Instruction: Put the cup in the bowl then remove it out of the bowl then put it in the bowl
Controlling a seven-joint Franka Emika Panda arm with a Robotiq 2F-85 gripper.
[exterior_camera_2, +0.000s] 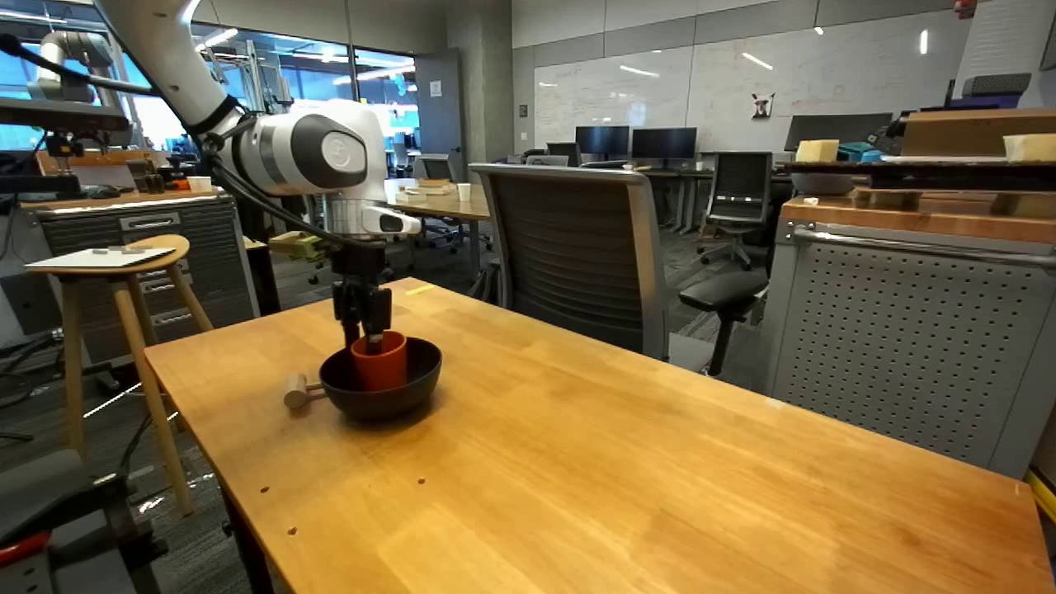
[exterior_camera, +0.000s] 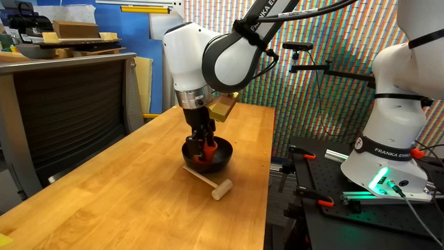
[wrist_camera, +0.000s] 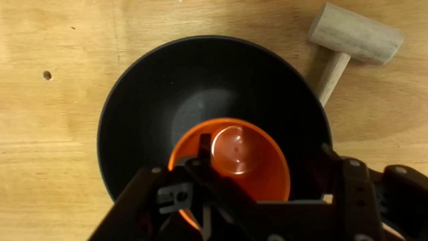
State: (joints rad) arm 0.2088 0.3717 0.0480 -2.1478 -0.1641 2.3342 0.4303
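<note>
The gripper (wrist_camera: 265, 142) is not grasping anything: its two fingers stand wide apart, and one wall of the cup (exterior_camera_2: 386, 373) is between them without being pinched. In the wrist view, the inner finger (wrist_camera: 204, 145) reaches into the cup's mouth, while the outer finger (wrist_camera: 354, 180) is beyond the cup's rim, over the inside of the bowl (wrist_camera: 140, 100). So the cup is directly under the gripper, inside the bowl, and it looks upright or almost. Whether this is a release or the beginning of a grasp, I cannot tell from these pictures.

Several things could go wrong from here. If the gripper rises not quite straight, the inner finger may catch the cup's wall and tip it. If it closes without being centred on this wall, one finger would probably touch first and push the cup sideways; the cup seems a little off the bowl's middle, so the bowl's slope could make it lean. If the gripper goes too low, the outer finger may press this slope and shift the bowl on the table (exterior_camera: 156, 194). The wooden mallet (wrist_camera: 356, 35) lies on the outer finger's side, its handle close to the bowl; a bowl pushed that way could disturb it.
</note>
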